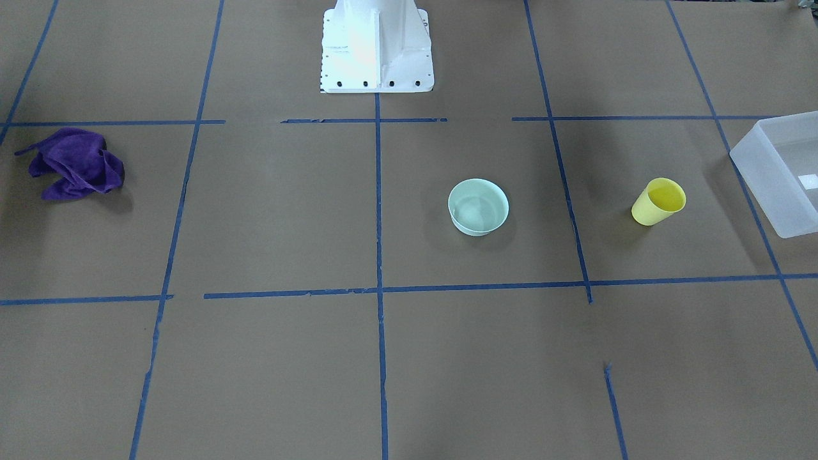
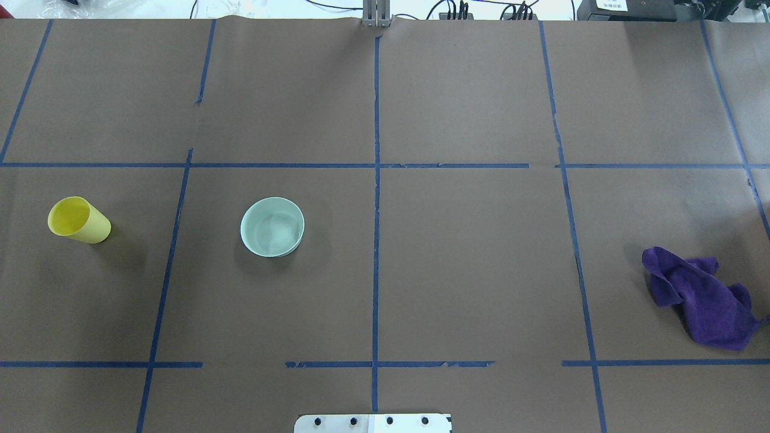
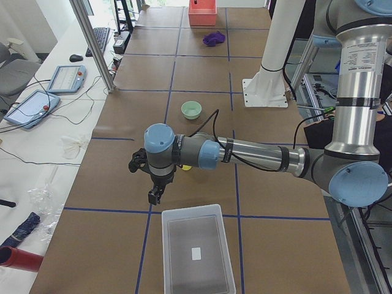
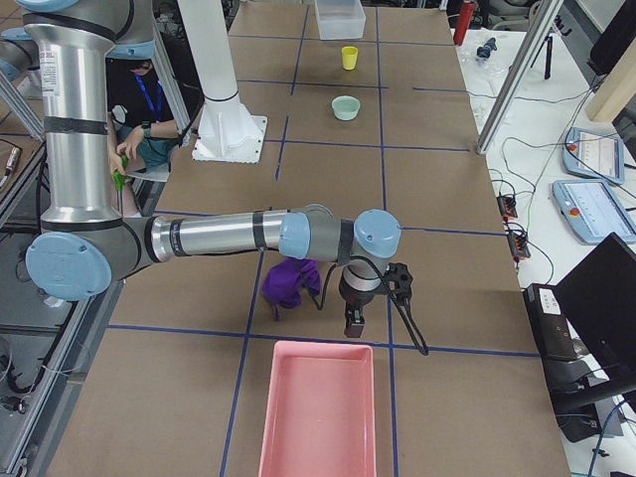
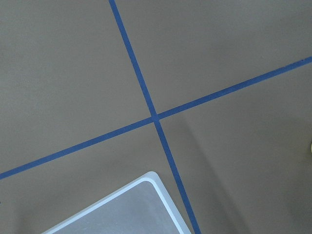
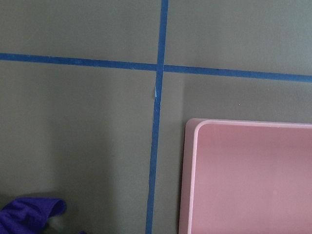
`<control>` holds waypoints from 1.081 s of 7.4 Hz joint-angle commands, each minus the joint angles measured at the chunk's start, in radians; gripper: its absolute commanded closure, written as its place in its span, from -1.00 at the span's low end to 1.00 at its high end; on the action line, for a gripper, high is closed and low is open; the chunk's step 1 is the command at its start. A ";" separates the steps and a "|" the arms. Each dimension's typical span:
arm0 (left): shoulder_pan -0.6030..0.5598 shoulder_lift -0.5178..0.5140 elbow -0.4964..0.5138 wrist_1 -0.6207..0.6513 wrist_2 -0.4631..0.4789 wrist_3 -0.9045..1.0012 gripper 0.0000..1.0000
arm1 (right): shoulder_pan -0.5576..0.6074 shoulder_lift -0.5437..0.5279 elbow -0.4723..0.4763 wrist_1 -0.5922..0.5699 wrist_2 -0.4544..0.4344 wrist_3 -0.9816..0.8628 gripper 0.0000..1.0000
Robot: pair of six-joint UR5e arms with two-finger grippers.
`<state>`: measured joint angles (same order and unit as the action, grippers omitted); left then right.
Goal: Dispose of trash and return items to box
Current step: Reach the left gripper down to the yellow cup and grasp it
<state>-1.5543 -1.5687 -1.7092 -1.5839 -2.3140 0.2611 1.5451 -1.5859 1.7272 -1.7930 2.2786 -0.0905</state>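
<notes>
Yellow cup (image 1: 659,202) upright on the table (image 1: 268,211), mouth up, between the mint-green bowl (image 1: 478,206) and the box (image 1: 783,172), touching neither. Bowl right way up, near the table's middle, on the robot's left half. Box at the left end of the table, small white label on its floor, cup and bowl both outside it. Purple cloth (image 1: 77,164) crumpled, well apart on the robot's right side. Left gripper (image 3: 155,195) hanging over the table between cup and box, pointing down. Spread of its claw: cannot tell from the side view; nothing held. Right gripper (image 4: 355,323) above the table just beside the cloth, near the rim of a pink tray (image 4: 318,407). Claw opening likewise: cannot tell; nothing held.
</notes>
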 commanded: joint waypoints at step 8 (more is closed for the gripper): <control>0.102 -0.110 0.009 -0.277 0.005 -0.034 -1.00 | -0.017 0.053 0.039 0.106 0.004 0.038 -1.00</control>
<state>-1.4608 -1.6336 -1.7226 -1.7886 -2.3058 0.2473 1.5310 -1.5445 1.7771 -1.7573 2.2822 -0.0752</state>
